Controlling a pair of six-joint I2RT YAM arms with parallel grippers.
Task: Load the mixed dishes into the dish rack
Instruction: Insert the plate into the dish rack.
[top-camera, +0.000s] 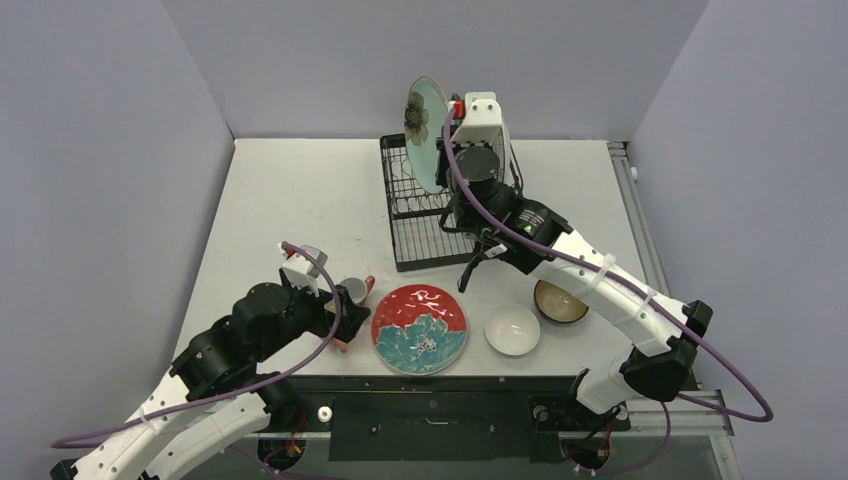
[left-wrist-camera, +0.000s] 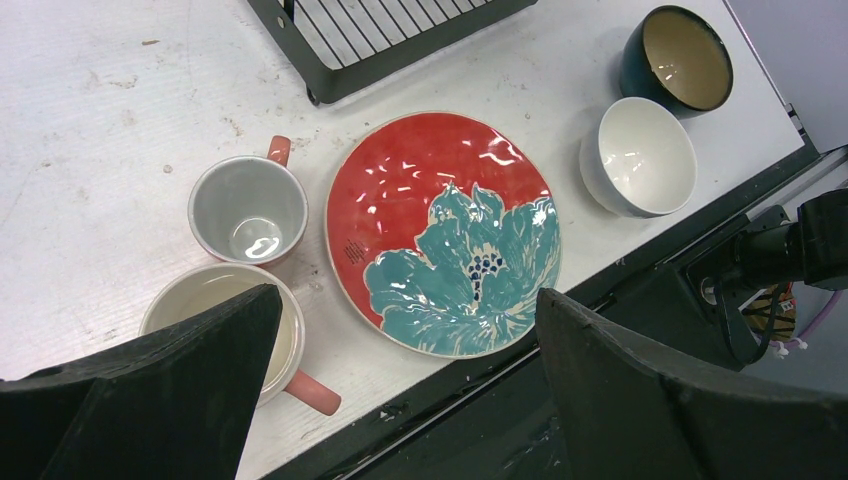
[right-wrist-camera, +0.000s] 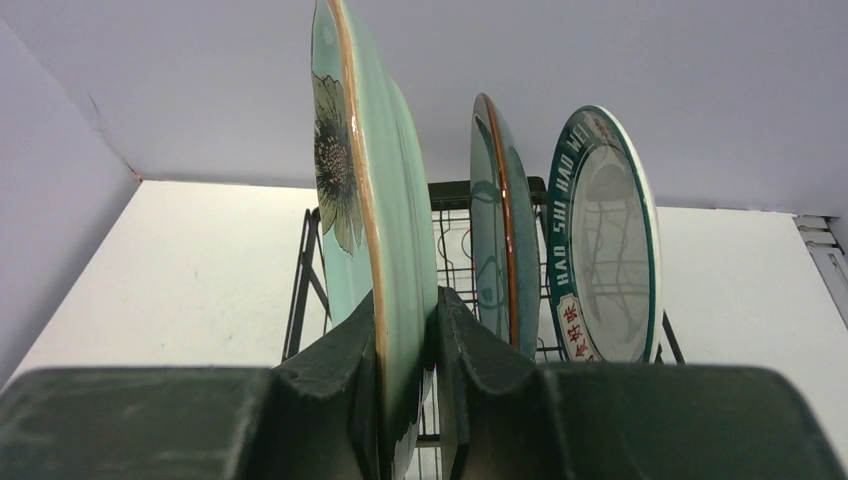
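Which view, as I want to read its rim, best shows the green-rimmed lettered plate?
The right wrist view: the green-rimmed lettered plate stands upright in the dish rack, rim lettering visible. The top view hides it behind the right arm; the left wrist view shows only the rack's corner.

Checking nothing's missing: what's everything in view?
Black wire dish rack: 1, black, far middle
Pale green flowered ceramic plate: 1, green, held upright over rack
Teal brown-rimmed plate: 1, teal, in rack
Green-rimmed lettered white plate: 1, white, in rack
Red plate with teal flower: 1, red, flat on white table
Pink mugs: 2, pink, left of it
White bowl: 1, white, right of it
Dark gold-lined bowl: 1, dark, beyond white bowl
Left hand: 1, black, open near mugs
Right hand: 1, black, gripping green plate
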